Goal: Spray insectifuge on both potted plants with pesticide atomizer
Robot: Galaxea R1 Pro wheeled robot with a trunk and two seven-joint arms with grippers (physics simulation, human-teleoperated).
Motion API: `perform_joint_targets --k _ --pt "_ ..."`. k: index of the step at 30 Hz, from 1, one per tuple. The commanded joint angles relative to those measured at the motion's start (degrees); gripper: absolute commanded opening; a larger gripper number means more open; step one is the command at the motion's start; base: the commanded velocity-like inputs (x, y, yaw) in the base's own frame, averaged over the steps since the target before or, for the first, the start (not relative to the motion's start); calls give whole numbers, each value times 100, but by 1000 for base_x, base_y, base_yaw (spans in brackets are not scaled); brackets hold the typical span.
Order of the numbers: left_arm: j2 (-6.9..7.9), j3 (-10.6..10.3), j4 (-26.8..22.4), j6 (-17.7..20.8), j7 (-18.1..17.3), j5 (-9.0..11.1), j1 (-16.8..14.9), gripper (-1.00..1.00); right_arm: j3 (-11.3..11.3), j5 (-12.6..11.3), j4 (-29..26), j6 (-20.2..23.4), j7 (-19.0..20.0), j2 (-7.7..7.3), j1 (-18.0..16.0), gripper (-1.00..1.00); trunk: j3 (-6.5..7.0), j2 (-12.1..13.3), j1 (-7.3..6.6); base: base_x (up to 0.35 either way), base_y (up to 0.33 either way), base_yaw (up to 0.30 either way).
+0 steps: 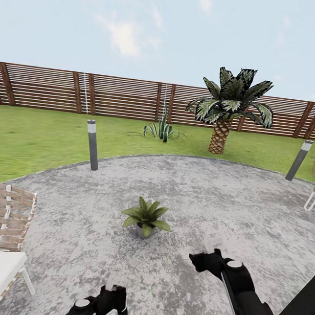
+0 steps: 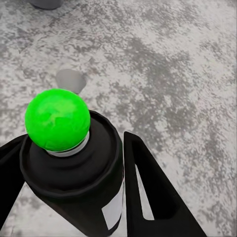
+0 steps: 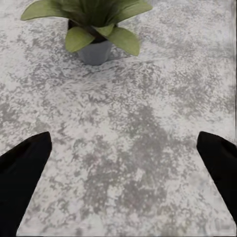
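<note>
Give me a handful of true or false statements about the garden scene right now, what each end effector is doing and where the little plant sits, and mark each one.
1. The left end effector is shut on the pesticide atomizer. True.
2. The right end effector holds a potted plant. False: its fingers are spread apart with bare paving between them.
3. The potted plant stands on the grey paved circle. True.
4. The potted plant sits on the lawn by the wooden fence. False: it is on the paving, ahead of both arms.
5. The atomizer's top is red. False: the left wrist view shows a bright green round top.
</note>
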Motion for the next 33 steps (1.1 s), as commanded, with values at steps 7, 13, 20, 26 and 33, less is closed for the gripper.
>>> perform_joint_targets --k 7,13,20,26,33 --pt "-13 -46 43 -54 -6 -12 0 -100 -54 -4 16 -6 -402 52 0 100 0 0 0 221 0 0" --pt "-12 -37 54 -32 -17 16 0 -100 -32 -5 21 -4 -429 60 0 100 0 0 0 312 0 0" --pt "-14 -40 133 -22 10 -5 0 -100 -12 -5 0 15 -428 62 0 100 0 0 0 314 0 0" --pt "-19 -57 340 -59 15 -24 0 -100 -12 -8 -169 80 -420 67 0 100 0 0 0 315 0 0" --pt "-18 -58 395 -79 12 -27 0 -100 -67 -7 -245 460 -422 166 0 100 0 0 0 315 0 -29"
